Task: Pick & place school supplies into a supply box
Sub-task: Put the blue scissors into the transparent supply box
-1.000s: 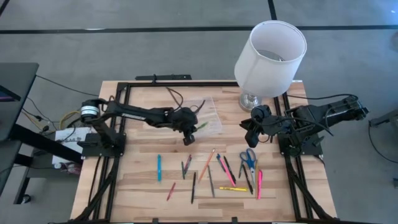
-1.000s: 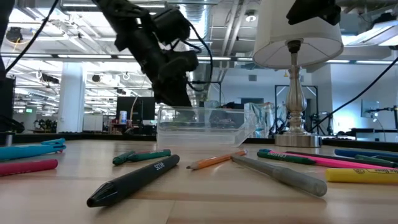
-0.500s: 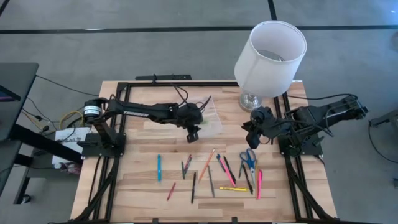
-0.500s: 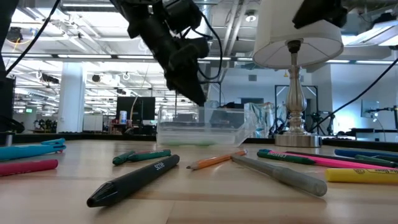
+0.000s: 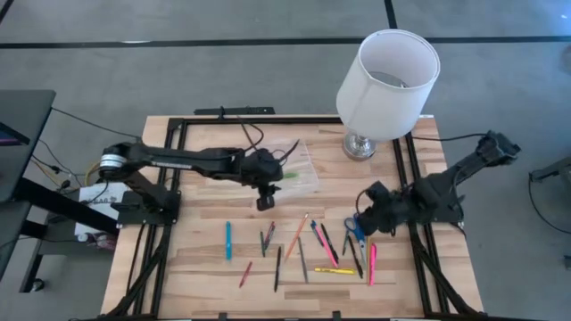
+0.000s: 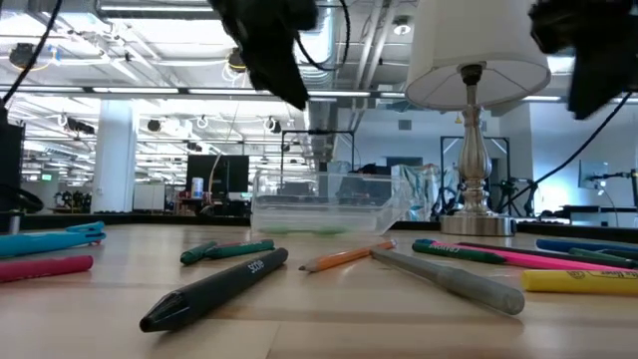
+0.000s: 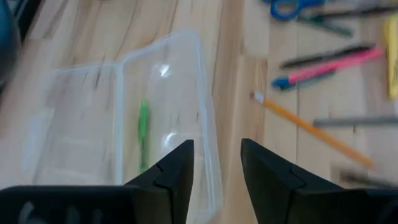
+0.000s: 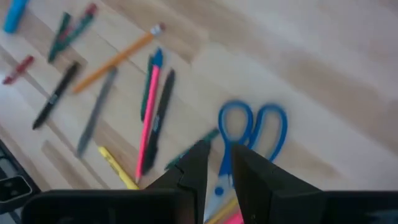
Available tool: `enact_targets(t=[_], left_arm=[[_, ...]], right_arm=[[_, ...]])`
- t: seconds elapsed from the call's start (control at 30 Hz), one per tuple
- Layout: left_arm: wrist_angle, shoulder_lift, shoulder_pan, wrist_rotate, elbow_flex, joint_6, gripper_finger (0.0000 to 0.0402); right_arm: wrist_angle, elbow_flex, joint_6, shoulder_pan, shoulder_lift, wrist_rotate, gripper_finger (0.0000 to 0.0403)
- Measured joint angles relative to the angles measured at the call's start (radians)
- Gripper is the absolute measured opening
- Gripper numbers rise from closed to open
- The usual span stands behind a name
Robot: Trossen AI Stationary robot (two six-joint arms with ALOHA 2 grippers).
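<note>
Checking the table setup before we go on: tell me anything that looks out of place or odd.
The white lamp at the table's far edge is no school supply. Otherwise it looks ordinary: one green pen lies in the clear box, the other pens and the scissors loose on the table.

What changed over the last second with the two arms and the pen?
The left gripper let go of the green pen, which now lies in the clear box, and rose almost straight up, fingers open and empty. The right gripper swung from beside the lamp down over the blue scissors. The pens on the table and the box stayed put.
</note>
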Motion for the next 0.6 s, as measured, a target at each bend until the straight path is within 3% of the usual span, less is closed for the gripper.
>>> enact_targets(t=[0.27, 0.47, 0.6], left_arm=[[-0.137, -0.095, -0.042, -0.14, 0.0, -0.057, 0.0128], [-0.141, -0.103, -0.041, -0.153, -0.005, -0.034, 0.0128], [-0.137, -0.103, -0.031, -0.153, -0.005, 0.008, 0.0128]], right_arm=[[0.012, -0.002, 0.405, 0.152, 0.166, -0.085, 0.0063], [0.13, -0.001, 0.643, 0.245, 0.262, -0.099, 0.0063], [0.188, 0.0, 0.691, 0.266, 0.314, -0.084, 0.0063]])
